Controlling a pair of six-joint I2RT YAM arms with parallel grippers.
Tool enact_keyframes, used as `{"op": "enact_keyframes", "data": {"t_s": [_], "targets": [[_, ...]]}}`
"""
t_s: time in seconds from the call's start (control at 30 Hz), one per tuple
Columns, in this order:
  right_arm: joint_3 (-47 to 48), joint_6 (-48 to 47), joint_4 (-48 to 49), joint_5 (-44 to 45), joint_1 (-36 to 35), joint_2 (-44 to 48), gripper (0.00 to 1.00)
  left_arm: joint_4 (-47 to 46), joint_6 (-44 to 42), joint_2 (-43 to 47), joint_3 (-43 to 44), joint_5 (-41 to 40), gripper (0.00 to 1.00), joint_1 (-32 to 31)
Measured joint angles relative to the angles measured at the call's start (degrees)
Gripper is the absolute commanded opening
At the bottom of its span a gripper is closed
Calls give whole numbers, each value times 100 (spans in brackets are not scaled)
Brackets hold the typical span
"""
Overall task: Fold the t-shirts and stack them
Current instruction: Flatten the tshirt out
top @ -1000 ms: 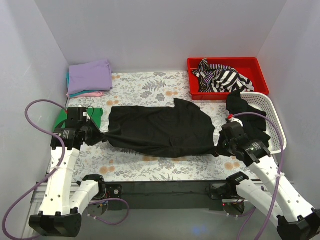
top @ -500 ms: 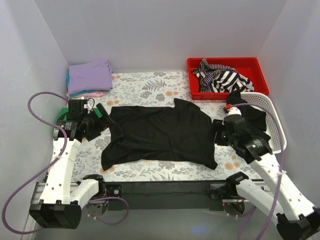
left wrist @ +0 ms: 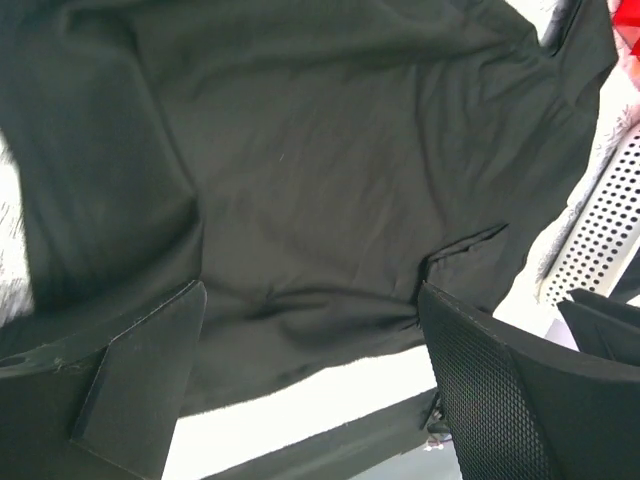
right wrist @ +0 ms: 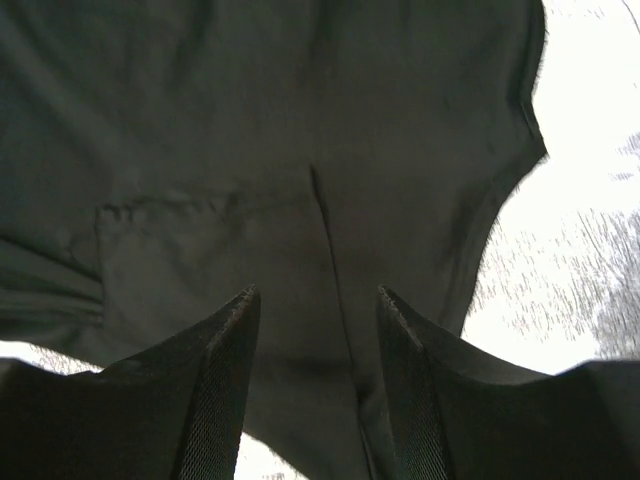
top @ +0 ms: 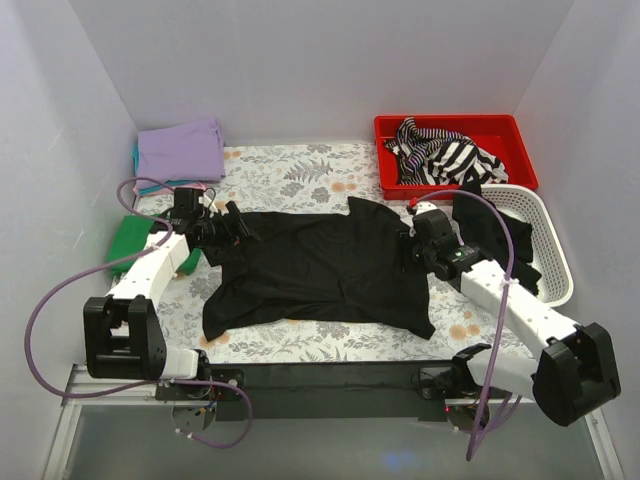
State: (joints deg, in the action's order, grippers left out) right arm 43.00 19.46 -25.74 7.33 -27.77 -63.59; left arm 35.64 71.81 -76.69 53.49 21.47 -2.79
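Note:
A black t-shirt (top: pixel 320 268) lies spread and a little rumpled across the middle of the floral table. My left gripper (top: pixel 232 222) hovers over the shirt's far left corner, jaws wide apart with nothing between them. In the left wrist view the black t-shirt (left wrist: pixel 320 170) fills the frame beyond the open gripper (left wrist: pixel 312 290). My right gripper (top: pixel 408 250) sits over the shirt's right edge, also open. The right wrist view shows dark fabric (right wrist: pixel 300 150) under the empty gripper (right wrist: pixel 317 295). Folded t-shirts (top: pixel 180 152), lavender on top of teal and pink, are stacked at the back left.
A green folded shirt (top: pixel 128 240) lies at the left edge under the left arm. A red bin (top: pixel 515 128) with striped cloth stands at the back right. A white perforated basket (top: pixel 548 225) holding dark cloth sits at the right, close to the right arm.
Both grippers let go of the black shirt's ends and opened. The shirt dropped flat onto the table. Both arms then moved away from me and inward over the shirt's upper corners.

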Motion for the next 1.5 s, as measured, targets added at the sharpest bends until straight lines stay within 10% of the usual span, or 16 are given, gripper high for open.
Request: {"op": "enact_keyframes", "data": {"t_s": [0.87, 1.5], "targets": [[1561, -640, 1130, -645, 9, -3611, 54, -660, -424, -4476, 3674, -1152, 84, -61], [1222, -337, 1591, -256, 87, -3451, 58, 133, -1038, -5685, 5746, -2050, 87, 337]]}}
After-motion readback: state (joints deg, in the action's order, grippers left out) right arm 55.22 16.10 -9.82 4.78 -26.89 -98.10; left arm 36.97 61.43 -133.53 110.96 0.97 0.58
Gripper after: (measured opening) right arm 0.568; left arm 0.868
